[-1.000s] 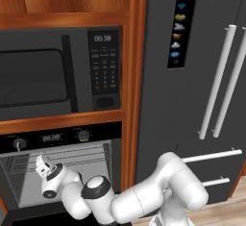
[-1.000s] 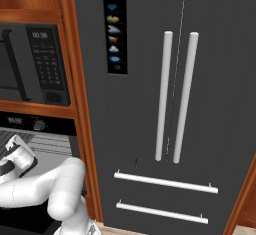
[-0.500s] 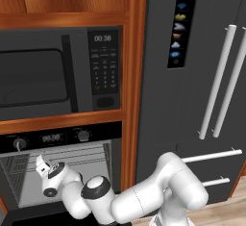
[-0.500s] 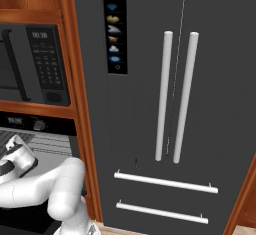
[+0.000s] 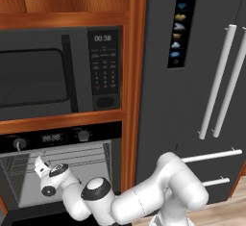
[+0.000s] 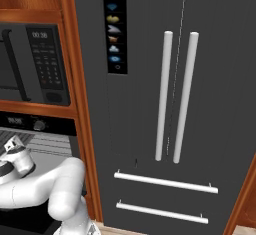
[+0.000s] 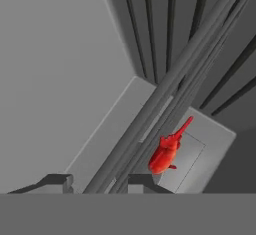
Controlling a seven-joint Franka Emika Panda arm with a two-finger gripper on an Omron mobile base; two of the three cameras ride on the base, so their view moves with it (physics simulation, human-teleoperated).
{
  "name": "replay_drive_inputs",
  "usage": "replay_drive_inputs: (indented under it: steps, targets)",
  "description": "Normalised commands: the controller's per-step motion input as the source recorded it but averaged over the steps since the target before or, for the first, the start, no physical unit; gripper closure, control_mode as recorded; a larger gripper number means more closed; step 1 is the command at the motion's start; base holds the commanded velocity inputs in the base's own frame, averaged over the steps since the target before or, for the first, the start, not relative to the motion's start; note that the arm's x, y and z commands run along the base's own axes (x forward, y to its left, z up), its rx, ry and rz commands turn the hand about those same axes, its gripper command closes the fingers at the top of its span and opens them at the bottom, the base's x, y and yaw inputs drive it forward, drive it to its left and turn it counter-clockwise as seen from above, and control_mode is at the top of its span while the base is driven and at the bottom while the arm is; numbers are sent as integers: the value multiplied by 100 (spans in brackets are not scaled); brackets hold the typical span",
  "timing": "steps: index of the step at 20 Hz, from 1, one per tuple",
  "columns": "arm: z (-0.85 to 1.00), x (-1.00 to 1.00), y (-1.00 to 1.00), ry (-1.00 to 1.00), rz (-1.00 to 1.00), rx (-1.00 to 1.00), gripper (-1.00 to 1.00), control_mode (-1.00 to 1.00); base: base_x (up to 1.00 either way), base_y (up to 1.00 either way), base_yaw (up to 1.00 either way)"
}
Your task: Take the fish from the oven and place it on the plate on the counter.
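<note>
The small red-orange fish (image 7: 166, 153) lies on the wire rack bars, above the grey oven floor, with its tail pointing away from me. My gripper (image 7: 98, 183) is open inside the black oven (image 5: 53, 137), and a rack bar runs between its fingertips. The fish sits just beyond and to the right of the right fingertip (image 7: 141, 181), untouched. From the base views my hand (image 5: 42, 169) reaches into the oven cavity (image 6: 47, 144) at rack height. The plate and the counter are out of view.
A black microwave (image 5: 57, 73) with a keypad sits above the oven. A wooden panel (image 5: 133, 100) separates them from the dark fridge (image 6: 175, 104) with its white bar handles on the right. Grey oven walls (image 7: 55, 74) close in around the hand.
</note>
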Motion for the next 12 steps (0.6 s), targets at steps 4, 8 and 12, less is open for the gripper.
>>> replay_drive_inputs:
  steps: [4, 8, 12]
  targets:
    - [-24, -51, 0, 0, 4, 2, 100, -100, 0, 0, 0]
    - [-28, -67, 0, 7, 5, 0, 100, -100, 0, 0, 0]
    - [-37, -79, 0, 17, 6, 0, 100, -100, 0, 0, 0]
